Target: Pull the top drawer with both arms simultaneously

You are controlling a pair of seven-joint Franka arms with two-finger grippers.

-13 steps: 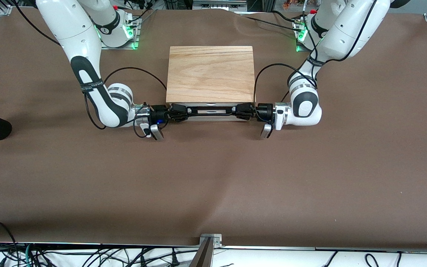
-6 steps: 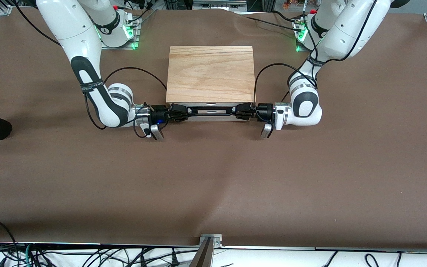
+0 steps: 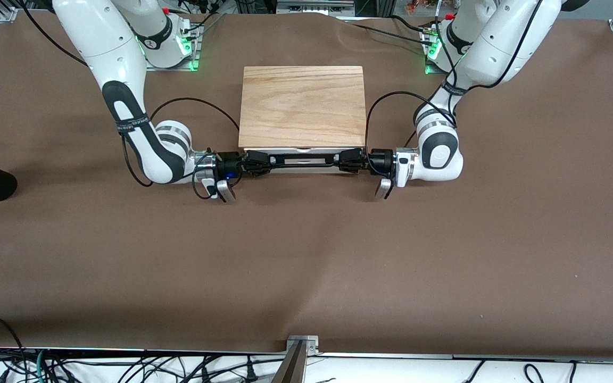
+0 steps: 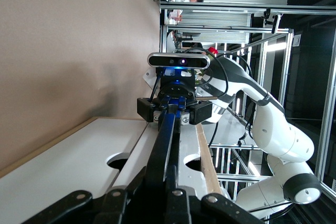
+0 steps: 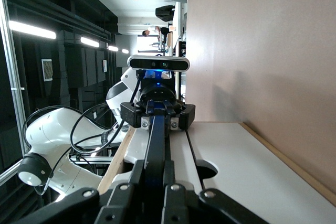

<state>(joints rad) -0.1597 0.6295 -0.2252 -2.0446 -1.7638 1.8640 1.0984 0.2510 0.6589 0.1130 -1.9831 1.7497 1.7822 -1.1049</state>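
At the top drawer (white front), the left gripper and right gripper each clench its black bar handle.

Front camera: high, across the table from my bases, looking down and back at me. It takes in the whole brown table; my bases line the top edge of that view, my left arm's at its right.

Left wrist camera: rides my left wrist, close, sighting along the black bar handle toward my right gripper, which faces it.

Right wrist camera: mirror case, close on the handle, sighting toward my left gripper.

Shared: both wrist views and the front view show the handle and the white front of the top drawer. Each wrist view catches the other wrist's camera.
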